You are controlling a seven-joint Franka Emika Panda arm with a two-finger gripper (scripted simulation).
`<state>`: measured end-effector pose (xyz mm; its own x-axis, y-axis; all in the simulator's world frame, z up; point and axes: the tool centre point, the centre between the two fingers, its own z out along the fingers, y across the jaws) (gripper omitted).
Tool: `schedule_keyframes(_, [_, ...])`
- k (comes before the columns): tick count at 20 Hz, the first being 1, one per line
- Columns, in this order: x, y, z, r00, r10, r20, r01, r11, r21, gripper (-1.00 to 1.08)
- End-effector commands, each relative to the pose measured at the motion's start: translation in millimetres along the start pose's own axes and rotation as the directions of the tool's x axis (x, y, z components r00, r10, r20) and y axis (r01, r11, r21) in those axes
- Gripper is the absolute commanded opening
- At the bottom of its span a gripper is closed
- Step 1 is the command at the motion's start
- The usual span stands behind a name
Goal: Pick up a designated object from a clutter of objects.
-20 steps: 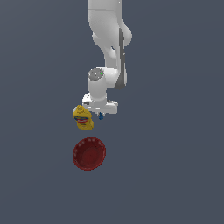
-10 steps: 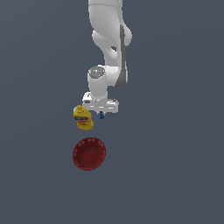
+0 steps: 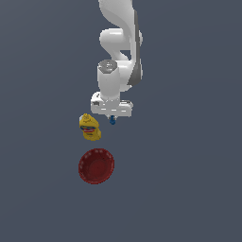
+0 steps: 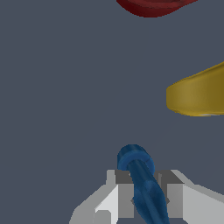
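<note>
In the exterior view, the claw (image 3: 112, 116) hangs under the white arm (image 3: 118, 56), and the blue piece (image 3: 113, 121) peeks out beneath it. The yellow bottle (image 3: 89, 127) lies at the claw's eight o'clock, and the red bowl (image 3: 96, 165) at six o'clock, well apart.

In the wrist view, the claw (image 4: 142, 192) is narrowed onto the blue piece (image 4: 141, 179), pinched between both fingers (image 4: 124, 194). The yellow bottle (image 4: 199, 92) and red bowl (image 4: 151, 6) lie on the grey counter (image 4: 65, 87).

No readable text anywhere. The yellow bottle (image 3: 90, 127) carries a red label (too small and blurred to make out any letters); nothing else shows markings.
</note>
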<state>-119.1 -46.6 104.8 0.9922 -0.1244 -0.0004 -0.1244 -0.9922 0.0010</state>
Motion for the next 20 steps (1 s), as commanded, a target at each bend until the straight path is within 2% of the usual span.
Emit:
schedule_keyframes(1, [2,-7,-19,1.000,0.000,0.000,0.000,1.000,-0.002,-1.00])
schedule_keyframes(20, [19,-70,-182,1.000,0.000,-0.001,0.000,1.000,-0.003,-1.00])
